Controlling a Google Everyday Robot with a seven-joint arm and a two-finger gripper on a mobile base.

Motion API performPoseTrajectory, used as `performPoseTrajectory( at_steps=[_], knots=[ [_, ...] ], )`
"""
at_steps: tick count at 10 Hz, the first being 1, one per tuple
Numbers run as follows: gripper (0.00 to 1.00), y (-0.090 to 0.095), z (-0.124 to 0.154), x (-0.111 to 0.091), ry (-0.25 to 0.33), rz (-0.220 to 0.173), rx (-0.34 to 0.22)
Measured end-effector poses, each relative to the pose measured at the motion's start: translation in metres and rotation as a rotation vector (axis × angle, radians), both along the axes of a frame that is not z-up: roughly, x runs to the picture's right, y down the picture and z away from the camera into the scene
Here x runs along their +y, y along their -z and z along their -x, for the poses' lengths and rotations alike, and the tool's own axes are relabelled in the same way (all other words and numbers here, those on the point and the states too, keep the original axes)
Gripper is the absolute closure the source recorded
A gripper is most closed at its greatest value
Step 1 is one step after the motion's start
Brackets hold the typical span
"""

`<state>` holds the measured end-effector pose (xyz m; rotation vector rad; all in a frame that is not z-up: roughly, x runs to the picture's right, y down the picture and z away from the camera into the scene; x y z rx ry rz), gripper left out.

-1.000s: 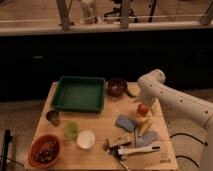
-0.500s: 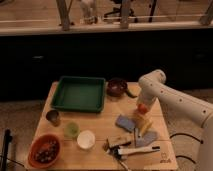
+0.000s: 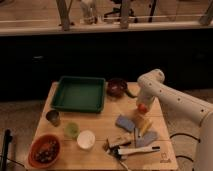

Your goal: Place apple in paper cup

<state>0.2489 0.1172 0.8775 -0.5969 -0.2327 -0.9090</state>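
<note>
The paper cup is standing upright near the front edge of the surface. A small mark, printed at the corner right of the cup, is too faint to be read. Farther back, right of the cup, the apple is being clamped by the jaws of the gripper. Beyond the cup, a green tray is being supported.

3 cups: paper cup, green cup, grey cup. 2 bowls: maroon bowl, orange bowl. 1 tray, 1 apple, 1 gripper clamped on it.
</note>
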Motion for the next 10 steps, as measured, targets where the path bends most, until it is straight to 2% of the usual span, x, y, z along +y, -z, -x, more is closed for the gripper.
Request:
performPoseTrajectory(
  at_steps=[3,5,8,10],
  knots=[
    [1.0,0.009,-0.004,-0.002,0.016,-0.003,-0.007],
    [1.0,0.03,0.009,-0.023,0.033,-0.034,-0.051],
    [1.0,0.051,0.015,-0.036,0.05,-0.058,-0.089],
    [1.0,0.058,0.019,-0.04,0.063,-0.062,-0.106]
  ],
)
